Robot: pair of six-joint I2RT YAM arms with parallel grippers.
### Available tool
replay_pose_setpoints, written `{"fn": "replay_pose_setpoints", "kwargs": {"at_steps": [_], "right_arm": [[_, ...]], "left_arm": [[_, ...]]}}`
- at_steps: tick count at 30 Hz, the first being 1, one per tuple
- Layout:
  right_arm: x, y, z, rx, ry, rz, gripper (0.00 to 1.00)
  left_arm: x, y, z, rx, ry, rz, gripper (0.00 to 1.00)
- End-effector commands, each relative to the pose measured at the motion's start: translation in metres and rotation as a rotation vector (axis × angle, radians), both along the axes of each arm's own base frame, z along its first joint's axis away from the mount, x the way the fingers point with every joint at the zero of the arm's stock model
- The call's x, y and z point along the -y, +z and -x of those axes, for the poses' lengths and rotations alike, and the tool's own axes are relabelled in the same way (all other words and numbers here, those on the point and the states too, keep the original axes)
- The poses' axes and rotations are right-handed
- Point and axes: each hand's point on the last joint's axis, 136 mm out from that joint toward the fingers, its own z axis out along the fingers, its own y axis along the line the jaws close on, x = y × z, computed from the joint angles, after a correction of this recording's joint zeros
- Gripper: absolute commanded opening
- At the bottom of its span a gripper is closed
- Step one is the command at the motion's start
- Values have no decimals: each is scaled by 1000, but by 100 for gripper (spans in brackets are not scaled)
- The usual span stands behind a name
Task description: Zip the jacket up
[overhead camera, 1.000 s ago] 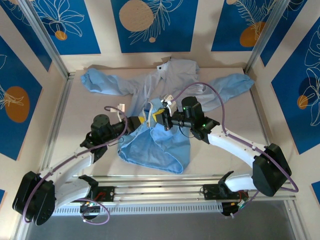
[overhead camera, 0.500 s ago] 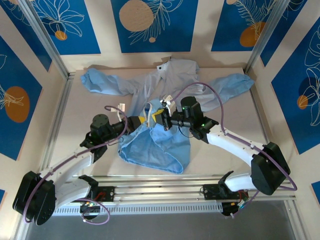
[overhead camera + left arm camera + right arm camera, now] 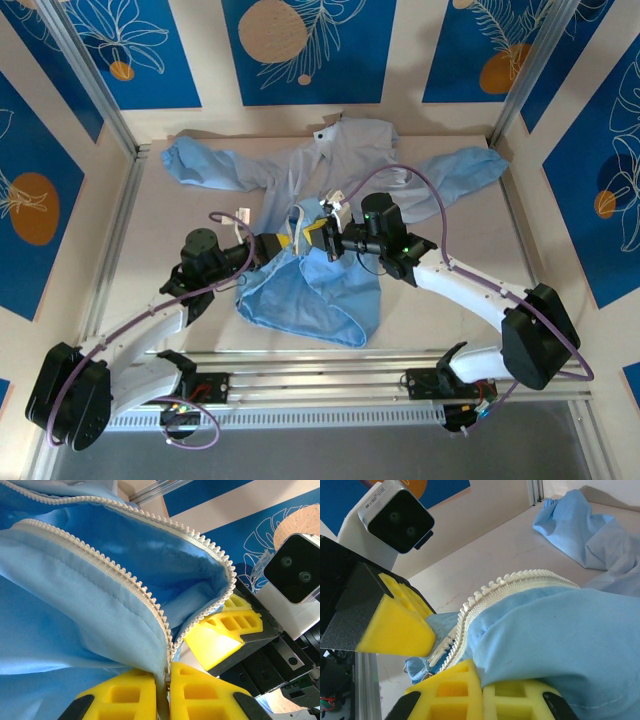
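The light-blue jacket lies spread on the table, its sleeves stretched out to the left and right. Its lower front is pulled up between the arms. My left gripper is shut on the jacket's edge where the two rows of white zipper teeth meet, the cloth pinched between its yellow pads. My right gripper faces it closely and is shut on the blue cloth just beside the zipper. One of its yellow fingers sits against the zipper's far row.
Bare pale table lies left and right of the jacket's body. Aluminium frame rails border the table, with blue patterned walls behind. A purple cable loops over the right arm. The hem hangs near the front rail.
The right gripper has stayed in place, close to the left gripper. Both grips hold and the jacket has barely shifted.
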Motion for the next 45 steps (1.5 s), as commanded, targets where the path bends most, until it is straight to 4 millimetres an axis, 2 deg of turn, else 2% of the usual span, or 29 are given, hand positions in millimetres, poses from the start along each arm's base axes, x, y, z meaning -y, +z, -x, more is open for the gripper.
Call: {"fn": "replay_pose_setpoints", "kwargs": {"at_steps": [1, 3, 7, 12, 14, 16, 19, 24, 31, 36, 40, 45], "right_arm": [[1, 4, -10, -28, -40, 30, 0], [6, -16, -7, -125, -37, 98, 0], [19, -60, 15, -303, -40, 163, 0], [39, -111, 33, -471, -93, 235, 0], [46, -127, 34, -508, -128, 263, 4], [54, -140, 31, -561, -191, 291, 13], [57, -147, 31, -628, -233, 313, 32], [58, -142, 40, -693, -296, 316, 45], [63, -142, 65, -653, -261, 392, 50], [62, -134, 72, -522, -172, 498, 52], [68, -150, 72, -405, -167, 612, 56], [67, -171, 63, -364, -191, 682, 64]], "left_arm": [[-3, -10, 1, -9, -8, -24, 0], [-4, -26, 3, -38, -10, -66, 0], [-6, -65, 10, -96, -9, -148, 0], [5, -105, 20, -152, -51, -195, 0], [10, -114, 21, -161, -57, -196, 0], [15, -125, 20, -173, -66, -207, 0], [24, -136, 20, -187, -86, -200, 0], [35, -149, 19, -208, -106, -160, 0], [42, -153, 19, -211, -123, -114, 0], [40, -152, 18, -199, -119, -132, 0], [39, -151, 19, -195, -116, -135, 0], [39, -150, 19, -194, -115, -135, 0]]}}
